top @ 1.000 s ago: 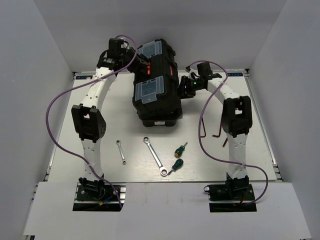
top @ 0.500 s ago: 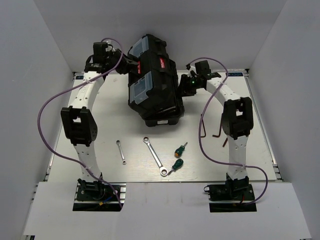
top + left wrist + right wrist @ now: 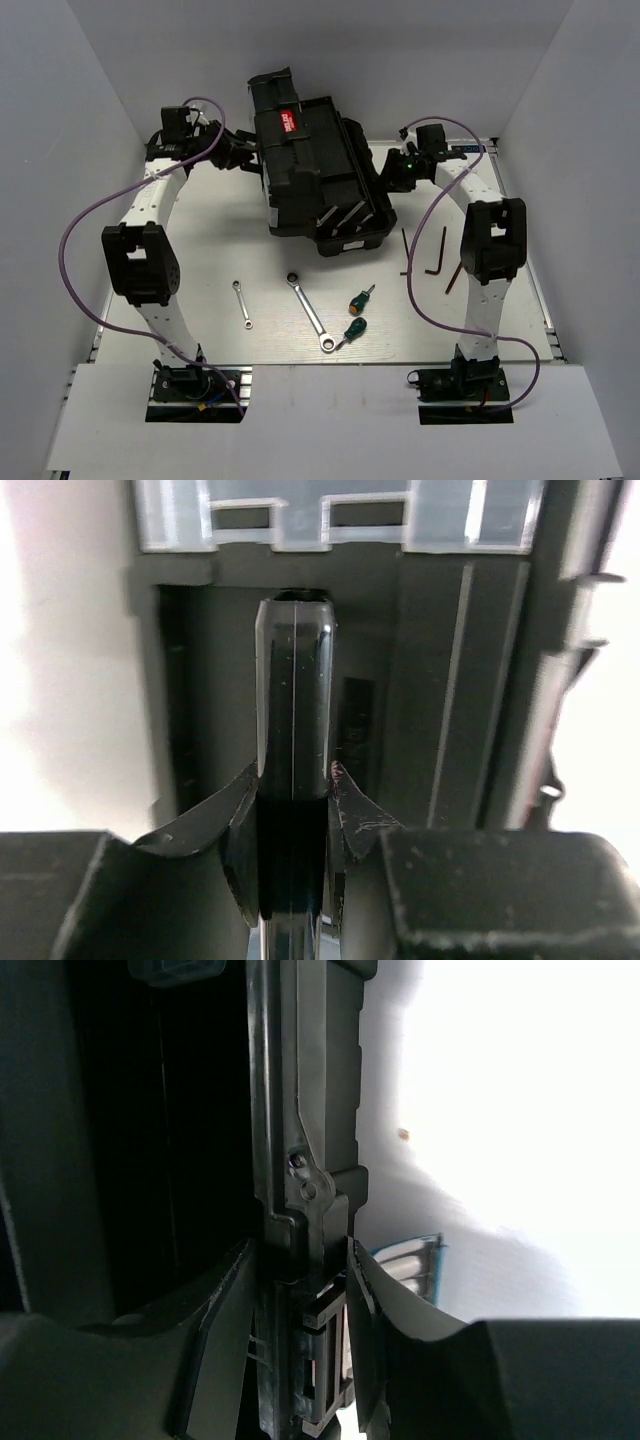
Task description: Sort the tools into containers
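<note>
- The toolbox (image 3: 345, 215), upper centre, is pinched: its lid handle (image 3: 294, 680) by the left gripper (image 3: 293, 785), its rim (image 3: 300, 1160) by the right gripper (image 3: 300, 1260).
- The raised lid (image 3: 285, 130) could be dropped shut if either pinch slips.

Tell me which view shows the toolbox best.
Top external: the whole toolbox shows, standing on the table. The left wrist view shows only a black bar between its fingers; the right wrist, only a wall edge.
</note>
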`<action>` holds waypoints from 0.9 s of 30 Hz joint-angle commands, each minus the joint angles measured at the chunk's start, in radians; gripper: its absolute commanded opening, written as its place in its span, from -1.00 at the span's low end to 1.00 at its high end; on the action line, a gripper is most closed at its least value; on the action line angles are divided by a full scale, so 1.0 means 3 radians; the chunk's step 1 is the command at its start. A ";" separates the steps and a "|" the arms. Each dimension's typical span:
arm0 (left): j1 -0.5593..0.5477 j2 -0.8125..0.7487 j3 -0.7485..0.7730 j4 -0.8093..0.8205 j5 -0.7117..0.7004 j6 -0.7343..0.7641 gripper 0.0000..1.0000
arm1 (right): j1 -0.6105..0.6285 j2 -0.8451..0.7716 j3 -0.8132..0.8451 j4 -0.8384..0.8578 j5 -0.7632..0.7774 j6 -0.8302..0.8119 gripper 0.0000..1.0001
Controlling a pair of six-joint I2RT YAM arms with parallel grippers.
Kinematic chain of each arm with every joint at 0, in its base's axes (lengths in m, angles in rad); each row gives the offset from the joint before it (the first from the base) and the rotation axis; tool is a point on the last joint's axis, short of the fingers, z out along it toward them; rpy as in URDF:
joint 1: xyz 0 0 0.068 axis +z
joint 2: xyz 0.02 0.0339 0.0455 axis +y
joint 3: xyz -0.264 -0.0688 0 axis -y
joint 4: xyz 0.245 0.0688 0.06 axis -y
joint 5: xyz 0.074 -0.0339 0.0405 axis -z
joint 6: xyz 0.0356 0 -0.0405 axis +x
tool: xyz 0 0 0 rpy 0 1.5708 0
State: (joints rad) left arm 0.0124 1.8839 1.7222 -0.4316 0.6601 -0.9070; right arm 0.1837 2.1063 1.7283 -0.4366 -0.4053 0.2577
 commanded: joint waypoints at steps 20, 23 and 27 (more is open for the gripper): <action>0.0480 -0.0241 0.0231 -0.0918 -0.0978 0.0973 0.14 | -0.0443 -0.0507 -0.0730 -0.0253 -0.0009 0.0010 -1.00; 0.0480 -0.0129 0.0472 -0.1056 -0.0948 0.1009 0.36 | -0.0433 -0.0466 -0.0679 -0.0237 -0.0040 0.0097 -1.00; 0.0480 -0.0128 0.0585 -0.1113 -0.0948 0.1080 0.42 | -0.0423 -0.0425 -0.0643 -0.0222 -0.0106 0.0199 -1.00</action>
State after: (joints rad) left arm 0.1780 1.8740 1.8641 -0.7326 0.3916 -0.6109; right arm 0.0814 1.9732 1.5295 -0.4458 -0.5041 0.2996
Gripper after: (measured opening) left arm 0.700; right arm 0.395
